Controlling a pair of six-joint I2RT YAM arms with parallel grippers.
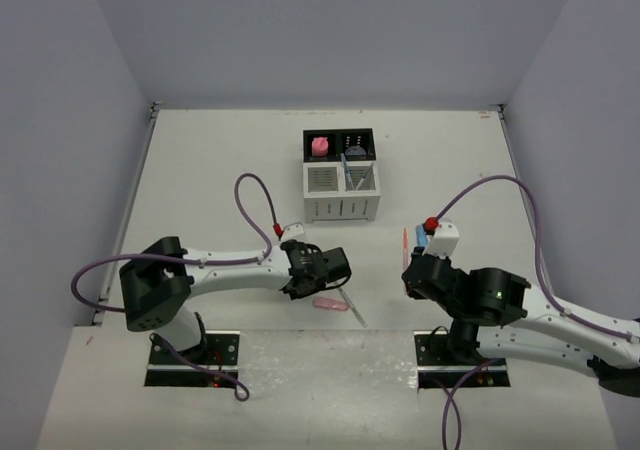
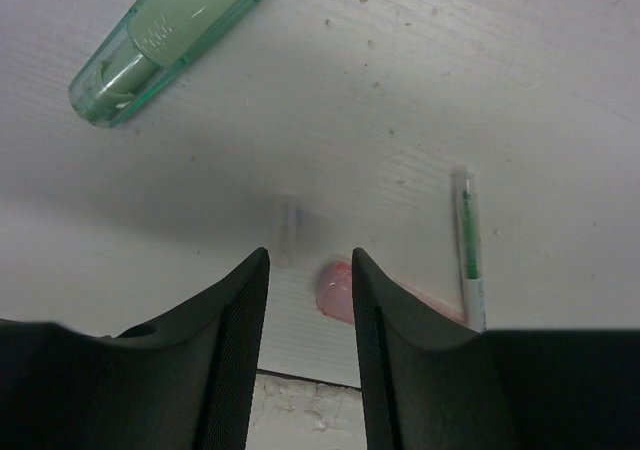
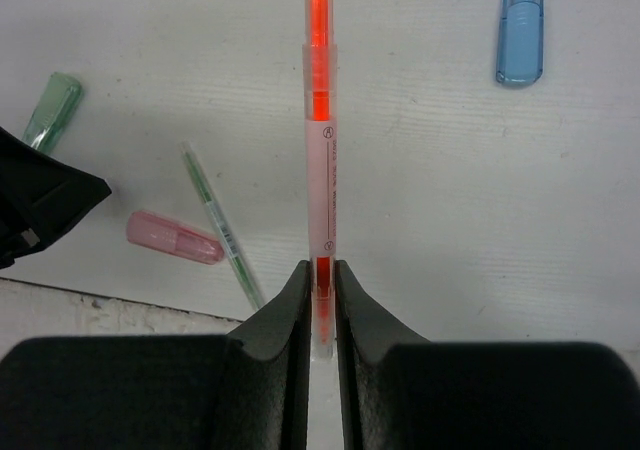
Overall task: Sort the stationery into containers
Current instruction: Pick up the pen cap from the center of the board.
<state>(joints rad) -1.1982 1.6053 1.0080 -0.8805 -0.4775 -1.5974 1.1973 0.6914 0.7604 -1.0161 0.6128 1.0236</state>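
My right gripper [image 3: 320, 275] is shut on the lower end of an orange pen [image 3: 320, 140]; the pen shows in the top view [image 1: 405, 239] beside a blue marker [image 1: 422, 235], which also shows in the right wrist view [image 3: 520, 30]. My left gripper [image 2: 310, 270] is open and empty over the table, with the pink marker [image 2: 338, 292] just beside its right finger. A thin green pen [image 2: 468, 260] and a green marker [image 2: 165, 40] lie nearby. The organizer [image 1: 340, 205] stands mid-table, with a pink eraser [image 1: 319, 147], a grey-blue puck [image 1: 355, 151] and a blue pen [image 1: 346, 166] in it.
The table's front edge [image 2: 300, 378] runs just below the left gripper. The pink marker [image 1: 328, 303] and green pen [image 1: 352, 308] lie close to that edge. The left gripper's black body [image 3: 40, 205] shows at the left of the right wrist view.
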